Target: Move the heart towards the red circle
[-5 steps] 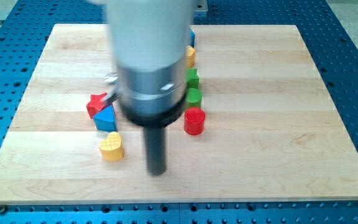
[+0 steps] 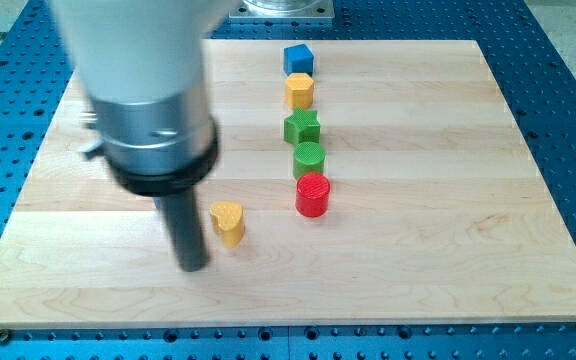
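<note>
My tip (image 2: 194,266) sits lower left of centre in the frame, just to the view's left of the yellow heart (image 2: 228,221). Rod's close beside the heart, but can't tell if they're actually touching: a thin strip of board seems to show btwn them, and the arm is motion-blurred. No pincer on this rig, just the rod, so nothing to read as released or clenched.

The heart lies near the middle of the wooden board (image 2: 448,230), a bit below centre. The red circle (image 2: 312,195) is to its right and slightly higher, apart from it w/ bare wood btwn.

Above the red circle a column runs toward the view's top: green circle (image 2: 309,158) just above it, nearly touching, then green star (image 2: 302,127), then a yellow block (image 2: 300,90), shape hard to call, maybe hexagon, then blue cube (image 2: 298,57) near the top edge.

Hidden stuff: the big pale arm body (image 2: 133,60) and its dark collar (image 2: 160,165) cover the upper-left part of the board, so whatever's under there I can't see. Arm is cut off at the frame's top. Something small and grey pokes out at the arm's left side, too blurred to ID.

Blue perforated table (image 2: 568,120) surrounds the board.
</note>
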`<control>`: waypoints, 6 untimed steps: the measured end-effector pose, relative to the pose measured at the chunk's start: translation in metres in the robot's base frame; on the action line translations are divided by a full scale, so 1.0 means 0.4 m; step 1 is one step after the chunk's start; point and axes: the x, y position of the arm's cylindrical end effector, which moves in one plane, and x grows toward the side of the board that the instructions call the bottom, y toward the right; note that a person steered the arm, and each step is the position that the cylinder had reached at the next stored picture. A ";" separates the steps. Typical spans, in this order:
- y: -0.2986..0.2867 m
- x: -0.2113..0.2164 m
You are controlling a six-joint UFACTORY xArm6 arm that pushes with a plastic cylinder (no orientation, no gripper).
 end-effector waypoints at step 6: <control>0.212 -0.066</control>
